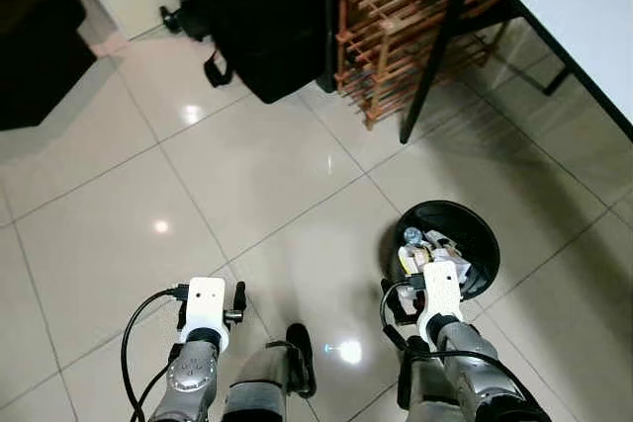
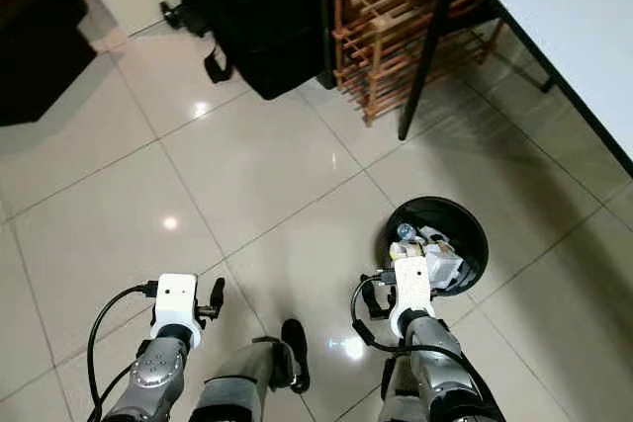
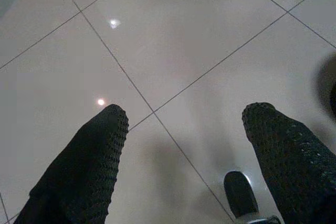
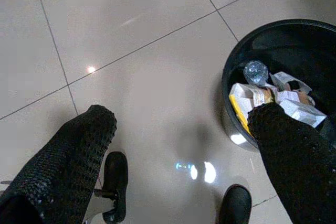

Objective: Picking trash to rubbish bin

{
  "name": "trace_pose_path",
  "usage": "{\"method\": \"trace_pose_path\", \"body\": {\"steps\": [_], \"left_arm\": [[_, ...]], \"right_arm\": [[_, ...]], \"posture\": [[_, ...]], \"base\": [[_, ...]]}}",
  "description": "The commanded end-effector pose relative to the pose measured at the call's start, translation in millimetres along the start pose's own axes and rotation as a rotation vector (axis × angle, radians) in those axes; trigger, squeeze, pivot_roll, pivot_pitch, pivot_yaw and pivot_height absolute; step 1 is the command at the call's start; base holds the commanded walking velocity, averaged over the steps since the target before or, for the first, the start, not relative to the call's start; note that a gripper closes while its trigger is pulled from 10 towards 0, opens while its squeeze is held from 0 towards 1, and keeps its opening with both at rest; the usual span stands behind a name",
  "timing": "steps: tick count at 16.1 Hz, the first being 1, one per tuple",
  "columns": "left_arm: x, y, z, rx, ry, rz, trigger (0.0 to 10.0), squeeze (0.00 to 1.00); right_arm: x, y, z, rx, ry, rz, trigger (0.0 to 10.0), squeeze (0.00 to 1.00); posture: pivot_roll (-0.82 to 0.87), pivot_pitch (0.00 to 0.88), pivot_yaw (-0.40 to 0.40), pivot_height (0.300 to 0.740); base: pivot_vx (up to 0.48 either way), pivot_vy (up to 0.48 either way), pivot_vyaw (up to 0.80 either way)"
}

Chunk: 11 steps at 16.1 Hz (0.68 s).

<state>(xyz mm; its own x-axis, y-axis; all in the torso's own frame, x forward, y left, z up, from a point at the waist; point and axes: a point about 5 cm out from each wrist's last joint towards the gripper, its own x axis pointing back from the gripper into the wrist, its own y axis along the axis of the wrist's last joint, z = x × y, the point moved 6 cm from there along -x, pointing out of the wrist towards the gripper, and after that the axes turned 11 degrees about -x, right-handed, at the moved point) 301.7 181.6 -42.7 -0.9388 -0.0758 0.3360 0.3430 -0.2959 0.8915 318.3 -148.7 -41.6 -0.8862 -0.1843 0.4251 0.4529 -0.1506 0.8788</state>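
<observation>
glossy pale floor tiles (image 1: 247,175) with thin dark grout lines are covering the room and reflecting several ceiling lights. at the far left, a dark piece of furniture (image 1: 35,46) is sitting at the edge of the head views. further along the back, a black bag (image 1: 262,32) is resting on the floor, just beside a wooden slatted rack (image 1: 396,37). a black table leg (image 1: 435,51) is slanting down in front of the rack, and a white tabletop (image 1: 574,7) is occupying the far right corner.

near the bottom of the head views, the left gripper (image 3: 184,150) is hanging over bare tile, pointing down; its two black textured fingers (image 3: 94,161) are standing wide apart and gripping nothing. the robot's black foot (image 1: 300,343) is showing between the two arms.

the right gripper (image 4: 184,166) is hanging just beside the rubbish bin (image 1: 480,234), a round black container standing on the floor near the table leg. its fingers (image 4: 68,166) are likewise spread wide with nothing between them; in the right wrist view one finger is overlapping the near rim of the bin. the trash (image 4: 273,98) is lying inside the bin: crumpled white and yellow packaging and a clear plastic bottle (image 4: 255,71) are piled against the near wall.
</observation>
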Motion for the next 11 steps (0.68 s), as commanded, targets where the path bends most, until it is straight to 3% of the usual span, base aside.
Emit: {"method": "trace_pose_path", "body": {"steps": [1, 11], "left_arm": [[7.8, -18.3, -2.2, -0.007, -0.008, 0.061, 10.0, 0.00], [8.6, -20.5, -1.7, -0.002, -0.001, 0.071, 10.0, 0.00]], "right_arm": [[5.1, -15.0, -3.7, -0.013, -0.016, 0.043, 10.0, 0.00], [5.6, -15.2, -5.7, -0.011, -0.019, 0.045, 10.0, 0.00]], "posture": [[0.04, 0.331, 0.111, 0.740], [0.04, 0.336, 0.108, 0.740]], "base": [[0.000, 0.000, 0.00], [0.000, 0.000, 0.00]]}}
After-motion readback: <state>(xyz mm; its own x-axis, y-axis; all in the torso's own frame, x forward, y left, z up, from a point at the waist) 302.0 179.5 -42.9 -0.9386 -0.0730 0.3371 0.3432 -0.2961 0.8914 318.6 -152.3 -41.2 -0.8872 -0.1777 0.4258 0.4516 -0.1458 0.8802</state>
